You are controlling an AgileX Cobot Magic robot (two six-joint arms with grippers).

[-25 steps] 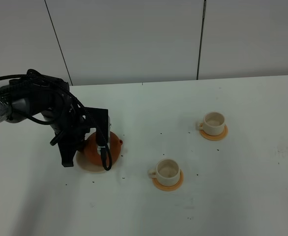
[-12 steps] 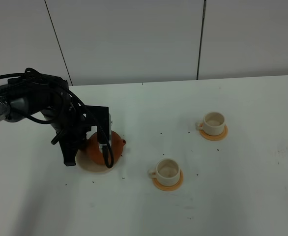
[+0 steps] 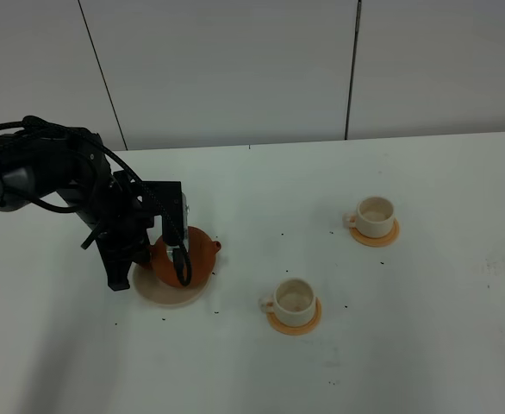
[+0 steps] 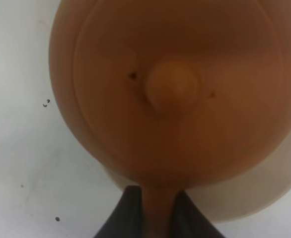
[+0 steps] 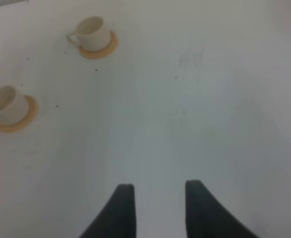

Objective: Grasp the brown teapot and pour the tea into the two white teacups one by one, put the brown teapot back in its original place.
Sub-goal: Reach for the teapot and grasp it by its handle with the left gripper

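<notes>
Pinching brown teapot (image 4: 170, 89) by handle, left gripper (image 4: 157, 194) closed on it, pot body beyond fingertips (image 4: 128, 208), over saucer (image 4: 264, 193)

The brown teapot (image 3: 199, 256) looks matt clay, the white teacups (image 3: 294, 297) (image 3: 375, 216) smooth ceramic.

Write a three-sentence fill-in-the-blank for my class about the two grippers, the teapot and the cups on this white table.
1. The left gripper is shut on the ____ of the squat terracotta-brown clay teapot.
2. Each of the two small off-white cylindrical teacups stands on a flat round coaster coloured ____.
3. The right gripper holds nothing, and its jaws stand ____.

Missing words: handle; orange; open.
</notes>
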